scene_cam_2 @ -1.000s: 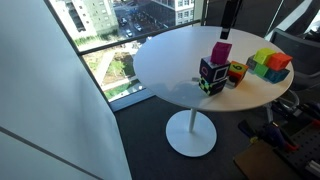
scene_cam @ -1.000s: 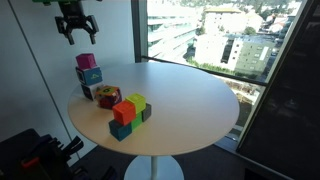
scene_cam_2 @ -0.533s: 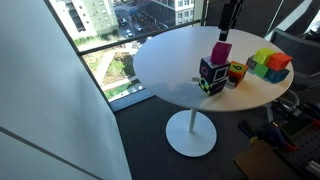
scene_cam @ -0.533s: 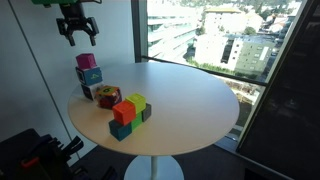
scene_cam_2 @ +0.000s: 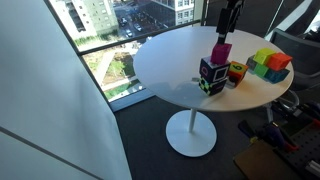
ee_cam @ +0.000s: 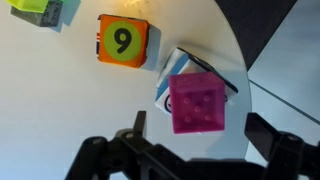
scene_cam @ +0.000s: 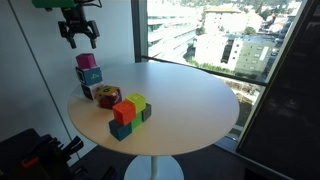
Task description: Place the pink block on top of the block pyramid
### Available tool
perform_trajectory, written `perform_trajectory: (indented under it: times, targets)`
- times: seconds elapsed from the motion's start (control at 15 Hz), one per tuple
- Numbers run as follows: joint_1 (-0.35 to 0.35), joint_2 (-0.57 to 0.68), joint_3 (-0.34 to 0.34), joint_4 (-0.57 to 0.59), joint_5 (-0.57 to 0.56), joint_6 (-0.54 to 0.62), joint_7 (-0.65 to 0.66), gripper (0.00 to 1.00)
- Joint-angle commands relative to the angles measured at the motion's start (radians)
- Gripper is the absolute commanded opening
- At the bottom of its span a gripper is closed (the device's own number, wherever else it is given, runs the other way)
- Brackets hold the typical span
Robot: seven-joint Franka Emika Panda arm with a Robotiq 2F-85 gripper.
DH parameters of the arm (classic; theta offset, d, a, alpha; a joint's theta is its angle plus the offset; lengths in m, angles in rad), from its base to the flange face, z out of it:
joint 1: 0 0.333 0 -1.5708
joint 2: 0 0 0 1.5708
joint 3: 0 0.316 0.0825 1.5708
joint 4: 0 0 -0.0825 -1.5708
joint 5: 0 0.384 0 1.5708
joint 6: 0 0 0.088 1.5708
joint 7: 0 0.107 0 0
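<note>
While the black two-fingered end effector (scene_cam: 79, 38) hangs in the air with its fingers spread wide and nothing between them, the small magenta-pink plastic cube (scene_cam: 87, 61) sits almost straight below it, with a clear gap of air between the cube's top and the fingertips. This cube is the uppermost piece of a short stack, resting on a light blue cube with white marks (scene_cam: 92, 76). The stack stands on the round white tabletop (scene_cam: 190, 100) close to the edge that runs beside the white wall.

Seen from the wrist, the studded top face of the magenta-pink cube (ee_cam: 196, 103) lies between the two dark fingers (ee_cam: 135, 135), and a little of the light blue and white cube (ee_cam: 172, 82) shows from under it. Just beside the stack, toward the middle of the tabletop, is an orange cube printed with a black 9 (ee_cam: 122, 41).

In an exterior view, the end effector (scene_cam_2: 227, 28) comes down from the top of the picture above the same pink cube (scene_cam_2: 220, 52).

The compact pyramid of plastic cubes (scene_cam: 129, 113) stands apart from the stack, nearer the tabletop's front edge. It has an orange-red cube (scene_cam: 123, 112) and a lime green cube (scene_cam: 136, 103) on top of teal-blue, green and grey ones (scene_cam: 120, 130). Nothing pink lies on it, and the end effector is well away from it.
</note>
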Motion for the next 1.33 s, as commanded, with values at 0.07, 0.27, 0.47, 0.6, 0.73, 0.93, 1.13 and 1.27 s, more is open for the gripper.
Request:
perform_trajectory:
  times: [0.07,0.27,0.47,0.6,0.73,0.93,1.13,1.27]
  targets:
    - [0.005,0.010,0.003,-0.006,0.000,0.034,0.019,1.00]
    - [0.007,0.017,0.004,-0.010,0.003,0.044,0.018,1.00]
    - [0.009,0.023,0.005,-0.015,0.007,0.049,0.016,1.00]
    - [0.011,0.026,0.007,-0.019,0.007,0.050,0.016,1.00]
    - [0.013,0.029,0.007,-0.023,0.007,0.049,0.015,1.00]
    - [0.015,0.032,0.009,-0.033,0.006,0.053,0.015,1.00]
    - [0.016,0.033,0.011,-0.047,0.003,0.065,0.014,1.00]
    - [0.015,0.035,0.011,-0.055,0.001,0.078,0.014,1.00]
